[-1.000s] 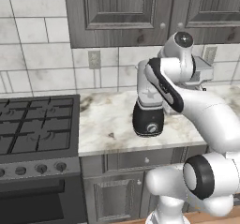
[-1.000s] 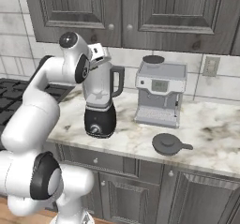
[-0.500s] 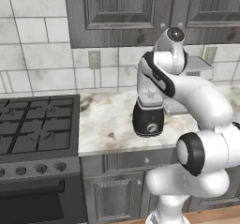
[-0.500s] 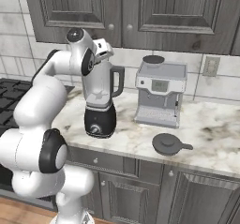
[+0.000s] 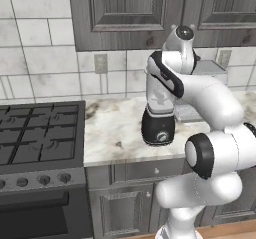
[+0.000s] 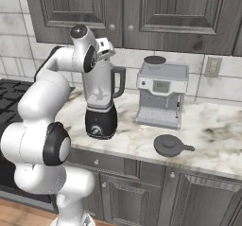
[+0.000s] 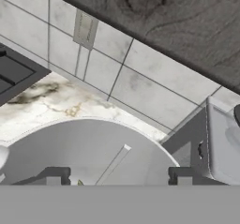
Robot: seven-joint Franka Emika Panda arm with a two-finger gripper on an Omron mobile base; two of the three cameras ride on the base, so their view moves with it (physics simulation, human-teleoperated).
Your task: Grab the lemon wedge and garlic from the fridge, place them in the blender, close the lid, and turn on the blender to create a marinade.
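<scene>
The gripper [image 7: 119, 176] hangs directly above the open mouth of the blender [image 6: 100, 108]; in the hand view its two fingertips [image 7: 55, 175] stand wide apart over the jar's rim, holding nothing. A pale greenish sliver shows just inside the rim beside the left fingertip, too small to identify.

Risks, as judged from this position: the hand sits close to the jar's mouth, so a sideways withdrawal could knock the jar or shift the blender on the counter [image 5: 117, 128]; lifting straight up first appears safer. The lid [image 6: 169, 145] lies flat on the counter, well apart from the blender and in front of the coffee machine [image 6: 160, 95]; its low knob offers a small hold, so an off-centre grasp could let it slip or seat it crooked.

The blender stands upright near the counter's front edge, with a rounded black base, a silver knob facing forward and a clear grey jar whose handle points toward the coffee machine. The jar is uncovered. Behind it lie tiled wall and dark cabinets [image 6: 142, 12].
</scene>
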